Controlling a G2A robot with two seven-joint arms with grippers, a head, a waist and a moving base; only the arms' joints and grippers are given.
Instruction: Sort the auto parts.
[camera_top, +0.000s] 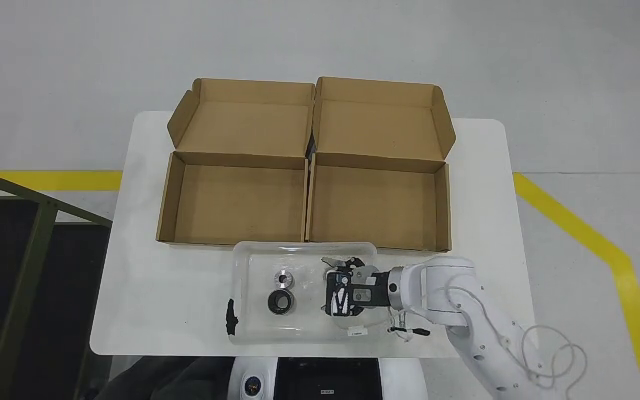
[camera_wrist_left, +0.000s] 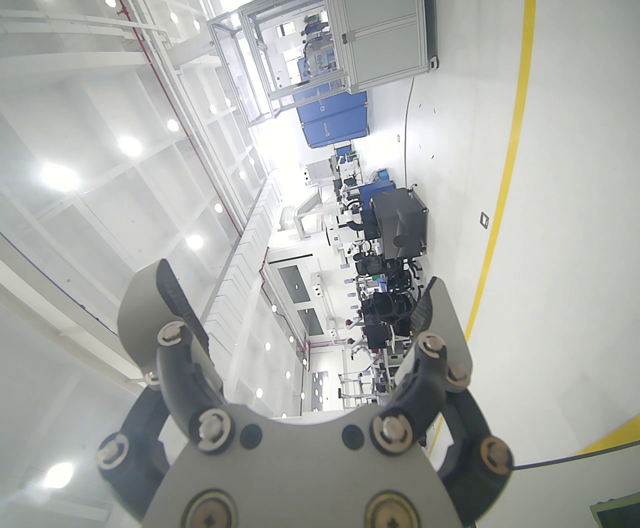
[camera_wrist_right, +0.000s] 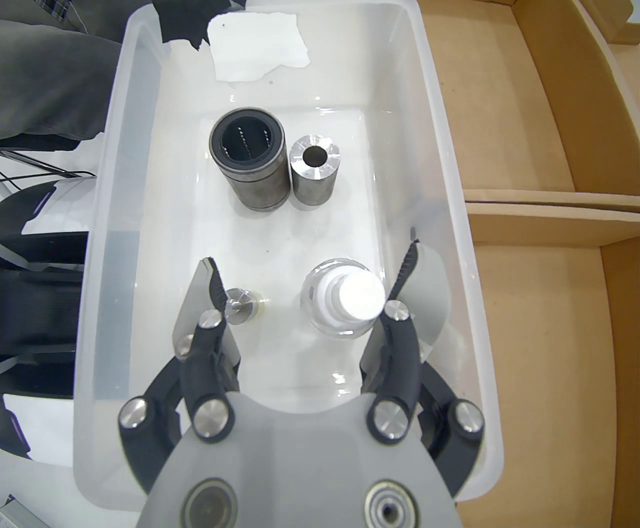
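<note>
White tabletop (camera_top: 480, 170), a bright workshop hall all around, and at the table's near edge a clear bin (camera_wrist_right: 442, 165) holding the auto parts. Closest to the action is a white-capped part (camera_wrist_right: 352, 300) with a clear round body, standing upright on the bin floor near one long wall. Just beside it sits a small metal stud (camera_wrist_right: 240, 301). Farther along the bin, a dark bearing (camera_wrist_right: 248, 160) and a shorter metal sleeve (camera_wrist_right: 315, 170) stand upright side by side, touching or very nearly so.

The right gripper (camera_wrist_right: 311, 257) hangs low over the bin with its jaws spread wide, holding nothing. Both the white-capped part and the stud show between its fingers, the stud well below one finger, the cap close to the other. That is where I would expect trouble. If the jaws go down as they stand and close, they could trap both pieces at once, or shove the stud into the capped part and tip it. The finger on the wall side has little room too, so it might catch the bin and drag it.

Beyond the bin, one cardboard box (camera_top: 235, 208) and a second cardboard box (camera_top: 375, 210) lie open side by side. With four parts in the bin, the sorting looks barely begun. The left gripper (camera_wrist_left: 298, 277) points up at the hall, jaws open and empty.
</note>
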